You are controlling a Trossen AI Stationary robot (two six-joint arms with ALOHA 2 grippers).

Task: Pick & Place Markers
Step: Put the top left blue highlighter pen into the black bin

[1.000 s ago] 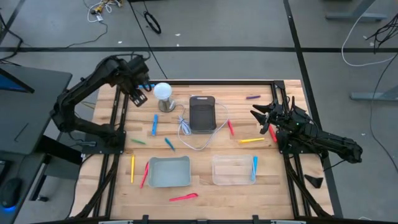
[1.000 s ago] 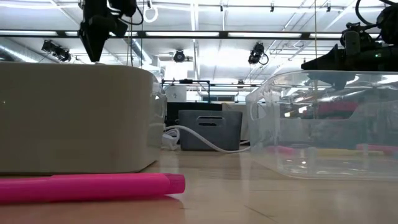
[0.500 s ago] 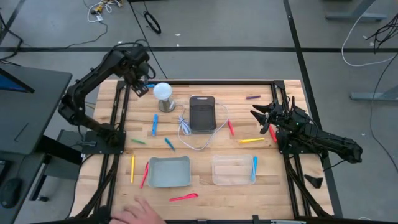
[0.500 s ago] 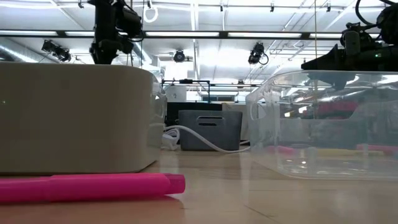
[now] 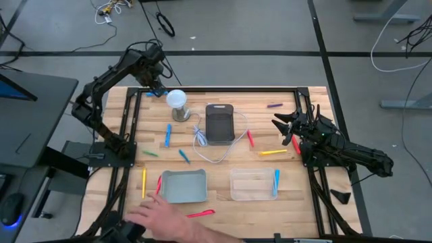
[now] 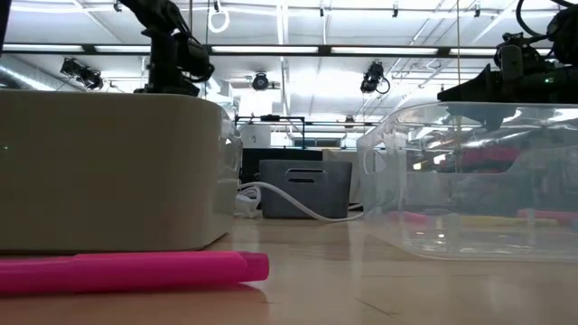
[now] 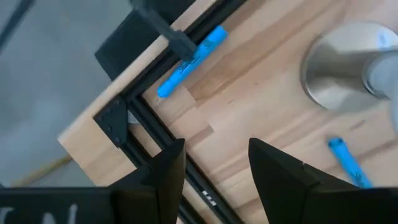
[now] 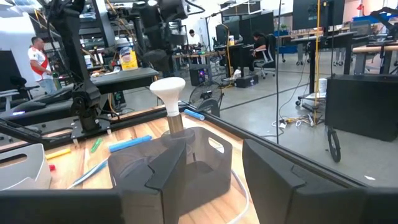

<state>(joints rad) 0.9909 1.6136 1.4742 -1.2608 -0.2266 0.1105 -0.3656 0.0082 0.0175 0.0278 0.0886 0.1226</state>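
Note:
Markers lie scattered on the wooden table: a blue one [image 5: 158, 93] at the far-left edge against the black frame, two blue [image 5: 168, 135], green [image 5: 150, 153], yellow [image 5: 144, 182], red [image 5: 157, 189], pink [image 5: 199, 214] and purple [image 5: 274, 105]. Another blue one [image 5: 275, 182] lies in the clear tray. My left gripper [image 5: 155, 84] hovers open over the far-left corner. In its wrist view the far-edge blue marker [image 7: 189, 60] lies ahead of the left gripper [image 7: 214, 168]. My right gripper [image 5: 283, 125] waits open at the right, near a red marker [image 5: 295, 144] and a yellow one [image 5: 273, 152].
A grey-green tray [image 5: 183, 185] and a clear tray [image 5: 253, 183] sit near the front. A dark box [image 5: 219, 123], a white coiled cable [image 5: 209, 145] and a white-headed lamp [image 5: 177, 101] stand mid-table. A person's hand [image 5: 162, 216] reaches in over the near edge, beside the pink marker.
My left gripper has swung toward the table's far edge and slightly right, turning as it went, and now hangs over the blue marker at the far-left corner. A person's hand has come in from the near edge toward the grey-green tray and pink marker.

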